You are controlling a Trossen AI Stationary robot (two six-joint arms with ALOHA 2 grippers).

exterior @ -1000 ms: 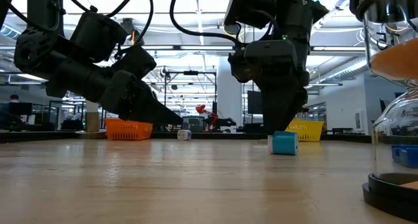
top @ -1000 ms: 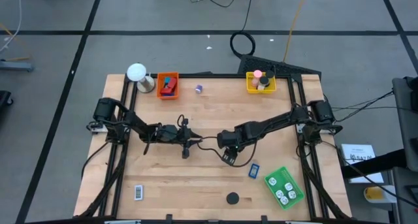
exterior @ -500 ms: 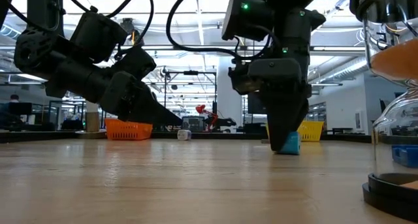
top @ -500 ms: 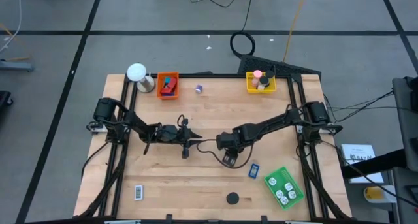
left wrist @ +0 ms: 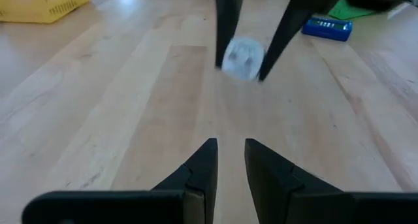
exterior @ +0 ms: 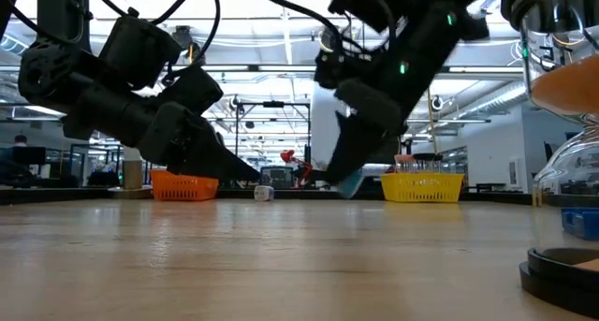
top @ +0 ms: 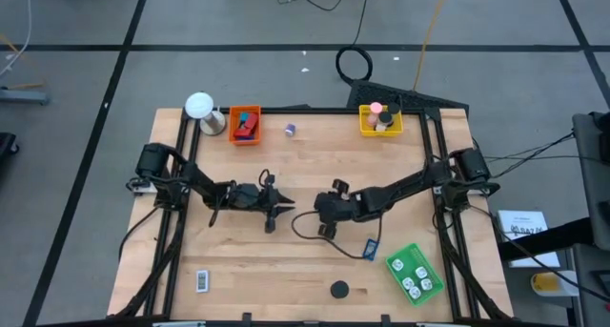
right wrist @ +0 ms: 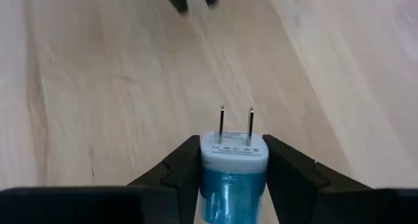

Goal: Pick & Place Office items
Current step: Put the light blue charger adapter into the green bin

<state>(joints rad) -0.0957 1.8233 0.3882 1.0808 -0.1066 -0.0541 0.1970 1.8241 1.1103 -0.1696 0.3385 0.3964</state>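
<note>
The right gripper (right wrist: 225,162) is clamping a blue plug (right wrist: 233,165) with a white face, two prongs and tiny unreadable print; the left gripper (left wrist: 228,160) is sitting nearly closed, empty.

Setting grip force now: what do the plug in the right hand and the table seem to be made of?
The plug in the right hand: a smooth, slightly glossy body, white at the top and blue below, probably hard plastic; two thin shiny prongs, likely metal. The table: pale boards with visible grain and plank seams, so it looks like wood with a slightly glossy finish.
</note>
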